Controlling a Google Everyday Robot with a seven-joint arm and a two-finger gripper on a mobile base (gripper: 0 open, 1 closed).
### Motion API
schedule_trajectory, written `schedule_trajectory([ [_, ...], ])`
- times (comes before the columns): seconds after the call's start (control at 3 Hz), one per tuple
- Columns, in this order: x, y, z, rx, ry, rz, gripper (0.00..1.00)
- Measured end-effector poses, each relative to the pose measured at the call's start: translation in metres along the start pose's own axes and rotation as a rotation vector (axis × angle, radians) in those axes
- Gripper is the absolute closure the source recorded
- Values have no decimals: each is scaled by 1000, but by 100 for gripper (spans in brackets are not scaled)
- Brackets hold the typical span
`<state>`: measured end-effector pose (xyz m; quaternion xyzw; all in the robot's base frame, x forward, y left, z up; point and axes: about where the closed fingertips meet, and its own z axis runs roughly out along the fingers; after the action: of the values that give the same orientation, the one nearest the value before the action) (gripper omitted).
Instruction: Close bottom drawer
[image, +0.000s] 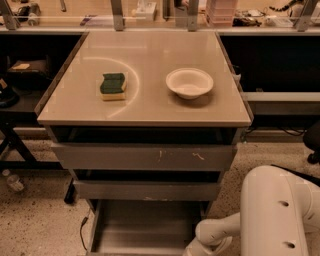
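Camera view: the bottom drawer (145, 227) stands pulled out toward the viewer beneath the bench (150, 107). It is a shallow tray of dull grey sheet metal with a flat, smooth floor and thin upright side walls. Its open end faces the viewer, its depth runs front to back, and its front edge meets the lower border. Above it sit the middle drawer front (145, 190) and the wider, white-scratched top drawer front (140, 157). On the glossy beige top lie a green-and-yellow sponge (113, 86) and a round white bowl (189, 82). The white, rounded robot arm (220, 230) reaches down by the drawer's right wall. The tool is cut off below the frame, so its state cannot be told.
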<state>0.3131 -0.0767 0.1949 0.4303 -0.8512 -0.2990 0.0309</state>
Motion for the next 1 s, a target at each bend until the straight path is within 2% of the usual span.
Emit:
schedule_trajectory([
  [0.33, -10, 2, -12, 37, 11, -23, 100],
  [0.67, -11, 2, -13, 40, 11, -25, 83],
  [1.0, -11, 2, -13, 40, 11, -25, 59],
])
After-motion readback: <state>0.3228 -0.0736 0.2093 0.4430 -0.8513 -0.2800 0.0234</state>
